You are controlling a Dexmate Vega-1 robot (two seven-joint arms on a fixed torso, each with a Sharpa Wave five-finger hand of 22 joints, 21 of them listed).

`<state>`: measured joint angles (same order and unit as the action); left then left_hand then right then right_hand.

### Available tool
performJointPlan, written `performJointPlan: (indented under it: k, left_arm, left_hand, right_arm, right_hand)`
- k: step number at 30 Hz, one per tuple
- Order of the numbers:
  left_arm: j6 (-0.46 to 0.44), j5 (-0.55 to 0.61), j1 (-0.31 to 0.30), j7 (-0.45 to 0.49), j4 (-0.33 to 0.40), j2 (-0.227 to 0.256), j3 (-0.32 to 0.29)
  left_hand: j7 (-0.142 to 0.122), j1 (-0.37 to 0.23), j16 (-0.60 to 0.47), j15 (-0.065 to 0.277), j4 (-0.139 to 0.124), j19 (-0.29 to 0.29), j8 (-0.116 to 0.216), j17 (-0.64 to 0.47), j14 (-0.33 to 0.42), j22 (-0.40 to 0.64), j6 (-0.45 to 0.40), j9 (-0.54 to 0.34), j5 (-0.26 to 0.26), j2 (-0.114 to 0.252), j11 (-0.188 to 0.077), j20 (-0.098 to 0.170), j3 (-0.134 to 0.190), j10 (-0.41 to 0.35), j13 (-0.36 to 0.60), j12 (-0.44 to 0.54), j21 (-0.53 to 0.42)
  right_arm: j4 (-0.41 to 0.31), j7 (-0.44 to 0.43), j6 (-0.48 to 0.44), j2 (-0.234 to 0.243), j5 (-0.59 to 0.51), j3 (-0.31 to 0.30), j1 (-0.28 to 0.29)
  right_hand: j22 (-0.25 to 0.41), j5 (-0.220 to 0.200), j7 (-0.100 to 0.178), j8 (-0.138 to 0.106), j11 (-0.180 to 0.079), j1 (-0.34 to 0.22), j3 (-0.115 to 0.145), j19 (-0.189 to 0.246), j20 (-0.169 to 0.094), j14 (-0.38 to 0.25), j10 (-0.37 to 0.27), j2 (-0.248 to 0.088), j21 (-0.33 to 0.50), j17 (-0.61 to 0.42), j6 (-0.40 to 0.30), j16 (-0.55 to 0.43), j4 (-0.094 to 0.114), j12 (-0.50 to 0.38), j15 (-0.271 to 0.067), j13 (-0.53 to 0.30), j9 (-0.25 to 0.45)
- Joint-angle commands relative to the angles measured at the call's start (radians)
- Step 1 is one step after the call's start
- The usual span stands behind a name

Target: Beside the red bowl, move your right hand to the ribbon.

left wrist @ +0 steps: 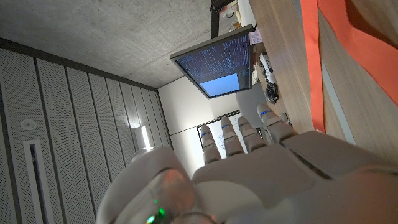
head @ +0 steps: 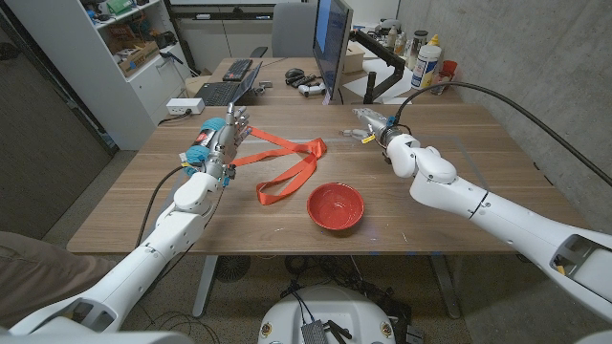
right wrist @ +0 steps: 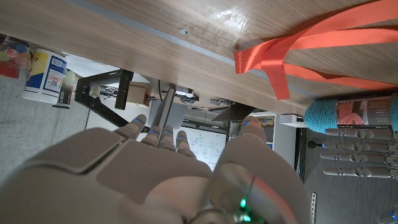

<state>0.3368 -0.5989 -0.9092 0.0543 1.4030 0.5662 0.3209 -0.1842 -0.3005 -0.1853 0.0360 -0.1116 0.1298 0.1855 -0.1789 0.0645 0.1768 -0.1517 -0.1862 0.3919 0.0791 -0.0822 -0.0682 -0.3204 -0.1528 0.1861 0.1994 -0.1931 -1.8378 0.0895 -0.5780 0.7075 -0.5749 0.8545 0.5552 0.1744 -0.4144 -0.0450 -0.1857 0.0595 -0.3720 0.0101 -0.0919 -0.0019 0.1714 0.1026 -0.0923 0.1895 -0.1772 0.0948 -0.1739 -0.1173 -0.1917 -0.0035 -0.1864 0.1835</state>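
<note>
**deskbot_fan:** Wooden bench (head: 440,205) in an office, monitor (head: 332,38) and laptop (head: 225,88) on the desk behind it. The ribbon (head: 287,164), orange, sprawls left of centre, its loop ending just above and left of the red bowl (head: 336,205), which sits lower centre. The right hand (head: 375,128) is right of centre, up near the far side, well apart from the ribbon. Its fingers point left and look loosely apart with nothing in them, though it's small in the head view.

**wrist_cam_guy:** So what's the risk? I'd say the bowl. If the arm sweeps low toward the lower loop, the forearm could nudge it.

**deskbot_fan:** Yeah, or it drags the ribbon along, since flat fabric probably slides easily. Also the left hand (head: 228,137) stands right at the ribbon's upper-left end, beside a ball of teal yarn (head: 200,150), fingers straight and holding nothing. Aim too far left and the two hands could bump.
</note>
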Motion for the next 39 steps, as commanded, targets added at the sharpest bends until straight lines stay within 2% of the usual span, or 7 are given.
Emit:
performJointPlan:
  k: [1, 33, 39]
  left_arm:
    - [0.008, 0.015, 0.009, 0.015, -0.016, -0.003, -0.003]
    - [-0.009, 0.043, -0.013, 0.071, 0.0, 0.007, -0.009]
    - [-0.004, 0.075, -0.001, 0.097, -0.03, -0.001, 0.001]
  left_hand:
    - [-0.008, 0.008, -0.001, 0.006, -0.004, -0.002, 0.005, -0.002, -0.007, 0.003, 0.003, -0.002, 0.005, 0.0, 0.0, -0.005, 0.0, 0.004, 0.002, -0.001, -0.003]
    - [-0.003, 0.013, -0.001, 0.003, -0.006, -0.002, 0.007, -0.002, -0.009, 0.003, 0.004, -0.002, 0.009, -0.003, 0.001, -0.001, 0.001, 0.002, 0.001, 0.0, -0.003]
    - [0.002, 0.015, 0.0, 0.004, -0.006, -0.002, 0.012, -0.002, -0.014, 0.003, -0.007, -0.002, 0.01, -0.003, 0.006, 0.001, 0.001, -0.007, 0.001, 0.004, -0.004]
  right_arm:
    - [0.028, 0.022, 0.024, -0.024, -0.032, 0.015, -0.016]
    - [0.066, 0.095, 0.111, -0.057, -0.09, 0.044, -0.044]
    - [0.093, 0.105, 0.142, -0.072, -0.088, 0.054, -0.056]
  right_hand:
    - [0.002, -0.009, -0.009, -0.005, -0.001, -0.013, 0.001, -0.005, 0.006, 0.039, 0.008, 0.001, 0.002, 0.001, 0.006, -0.005, -0.011, -0.008, 0.005, -0.001, 0.005]
    - [0.003, -0.03, -0.018, -0.002, 0.008, -0.019, -0.003, -0.02, 0.007, 0.052, 0.026, 0.001, -0.001, 0.0, 0.03, -0.004, -0.01, -0.007, 0.017, -0.001, 0.006]
    - [0.003, -0.033, -0.018, -0.004, 0.01, -0.018, -0.004, -0.02, 0.007, 0.052, 0.028, -0.001, 0.0, 0.0, 0.029, -0.004, -0.009, -0.007, 0.018, -0.001, 0.006]
